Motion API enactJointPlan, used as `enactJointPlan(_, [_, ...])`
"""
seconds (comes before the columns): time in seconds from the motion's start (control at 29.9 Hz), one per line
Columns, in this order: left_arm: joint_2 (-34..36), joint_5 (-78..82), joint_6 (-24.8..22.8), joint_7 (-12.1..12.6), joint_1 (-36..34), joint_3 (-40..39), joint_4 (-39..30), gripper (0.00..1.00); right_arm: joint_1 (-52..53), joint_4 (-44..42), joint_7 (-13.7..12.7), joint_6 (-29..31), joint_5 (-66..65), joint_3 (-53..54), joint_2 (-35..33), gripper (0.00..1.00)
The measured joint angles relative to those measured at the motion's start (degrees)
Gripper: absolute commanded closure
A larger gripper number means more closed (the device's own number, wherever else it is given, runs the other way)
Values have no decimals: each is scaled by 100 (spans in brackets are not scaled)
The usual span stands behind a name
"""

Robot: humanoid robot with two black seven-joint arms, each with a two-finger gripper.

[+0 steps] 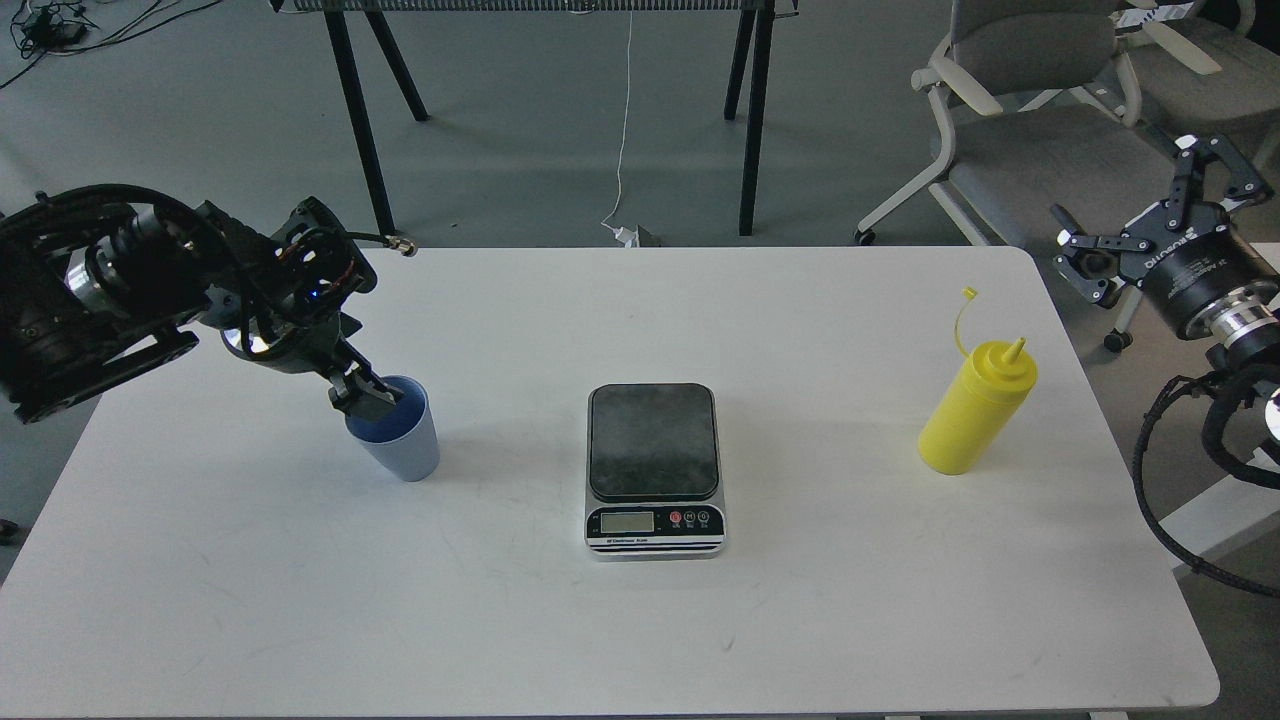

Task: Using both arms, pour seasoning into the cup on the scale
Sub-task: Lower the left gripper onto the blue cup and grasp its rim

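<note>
The light-blue cup (397, 443) stands on the white table (640, 620), left of the scale (654, 467), whose dark plate is bare. My left gripper (366, 396) is down at the cup's back-left rim, its dark tip over the cup's mouth; I cannot tell its fingers apart or whether they touch the rim. The yellow seasoning bottle (975, 407) stands upright at the table's right, its cap strap sticking up. My right gripper (1130, 190) is open and empty, raised off the table's right edge, above and to the right of the bottle.
Grey office chairs (1040, 110) stand behind the table's right corner, close to my right gripper. Black stand legs (750, 120) rise behind the table's far edge. A cable bundle (1170, 470) hangs by the right edge.
</note>
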Motion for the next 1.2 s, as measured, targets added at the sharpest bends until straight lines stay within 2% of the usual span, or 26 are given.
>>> enactJointPlan(0.17, [-105,-16,0,0,53,1,66,7,-1,-7,0,0,0,7,14,1])
enactJointPlan(0.37, [-248,-17,0,0,149,1,236,17,-9,-8,0,0,0,13,1,1])
enactJointPlan(0.6, [-398,-5,0,0,244,7,538,19,-32,-9,0,0,0,24,-12,1])
enactJointPlan(1.2, [-403,-50,0,0,279,404,801,51,-42,-8,-2,0,0,16,-2,1])
